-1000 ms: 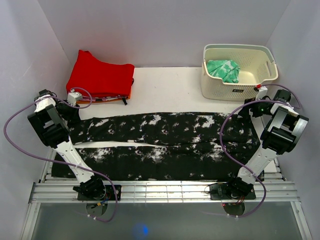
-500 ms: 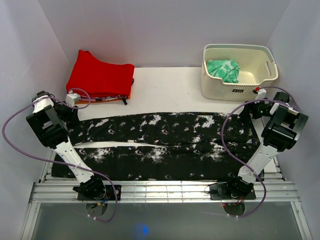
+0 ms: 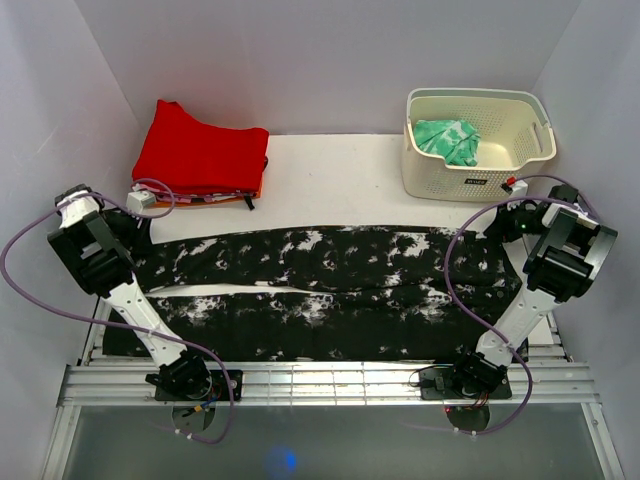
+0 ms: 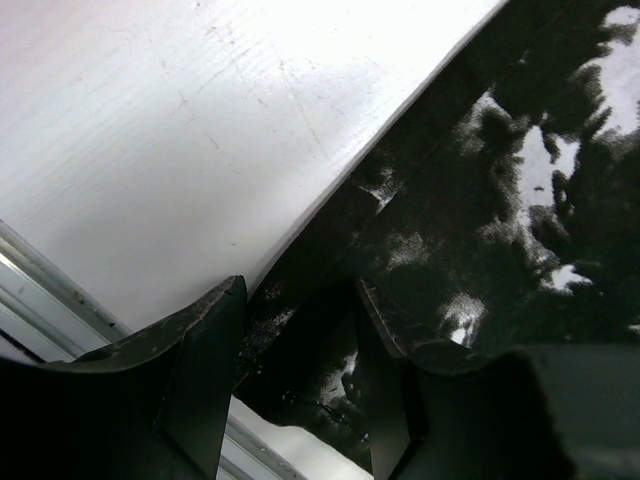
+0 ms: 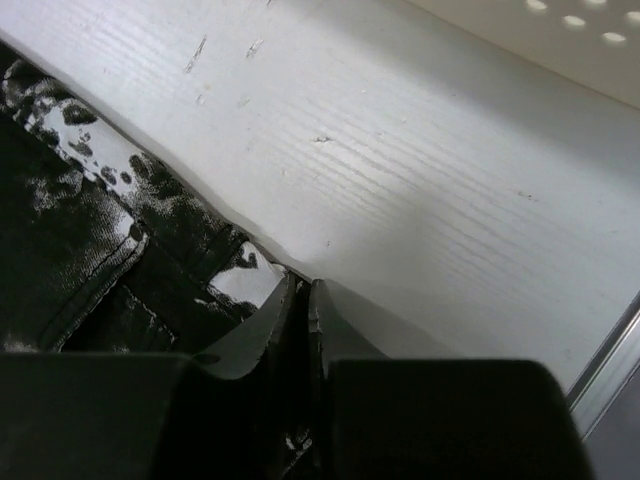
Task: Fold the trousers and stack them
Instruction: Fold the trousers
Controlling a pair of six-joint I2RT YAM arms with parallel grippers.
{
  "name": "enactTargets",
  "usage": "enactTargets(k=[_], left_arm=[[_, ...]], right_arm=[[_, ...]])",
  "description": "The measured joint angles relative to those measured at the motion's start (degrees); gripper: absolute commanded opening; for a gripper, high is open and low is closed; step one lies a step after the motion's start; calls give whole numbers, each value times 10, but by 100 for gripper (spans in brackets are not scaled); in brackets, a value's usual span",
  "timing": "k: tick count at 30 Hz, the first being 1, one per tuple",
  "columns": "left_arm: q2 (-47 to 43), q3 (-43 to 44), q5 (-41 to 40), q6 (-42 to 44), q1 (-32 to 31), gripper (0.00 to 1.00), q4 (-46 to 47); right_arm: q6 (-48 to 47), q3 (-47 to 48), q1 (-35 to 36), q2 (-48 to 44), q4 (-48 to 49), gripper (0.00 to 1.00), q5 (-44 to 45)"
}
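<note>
White surface (image 3: pixel 330 170) carries the trousers (image 3: pixel 320 290), spread flat nearside of the basket (image 3: pixel 440 175). My right gripper (image 5: pixel 303 282) pinches their edge; left gripper (image 4: pixel 298 290) gapes astride the hem: lifting now would drag one end.

Far middle: bare table (image 3: pixel 330 175) between red garment (image 3: pixel 200 155) and basket (image 3: pixel 440 175), room for me to pass.
Near half: trousers (image 3: pixel 320 285) blanket the table edge to edge.
Sides: white walls (image 3: pixel 50 120) stand close in.

Left hand (image 4: pixel 300 305) agape, right hand (image 5: pixel 303 292) pinched.
</note>
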Motion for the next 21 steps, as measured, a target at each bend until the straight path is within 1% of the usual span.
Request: enactTargets(k=[4,8,9,11,12,14,15,16,20,21], left_arm=[[22,33,9,17,3,57,-36],[27,40,19,32,5,51,-50],[28,40,21,35,5,45,-52],[28,40,26,39,5,36,-55],[28,40,29,42,5,30,-56],[28,40,33,45,5,24,-57],[28,40,34,47,5,20,-58],[28,40,35,49,5,11,-58],[28,40,42,56,5,0,-59],[28,40,43,59,5,0,-60]], right_arm=[[-25,8,-5,-2,-45,8,-2],[-41,23,-13,-5,-95,8,-8],[-43,31,-16,-5,-109,8,-12],[-45,43,-21,-10,-134,8,-20],[-45,50,-22,-12,-147,8,-25],[-50,63,-24,-17,-172,8,-33],[-55,73,-24,-18,-187,8,-38],[-57,81,-24,-19,-197,8,-41],[-75,118,-24,-19,-245,8,-53],[-80,125,-24,-19,-256,8,-54]])
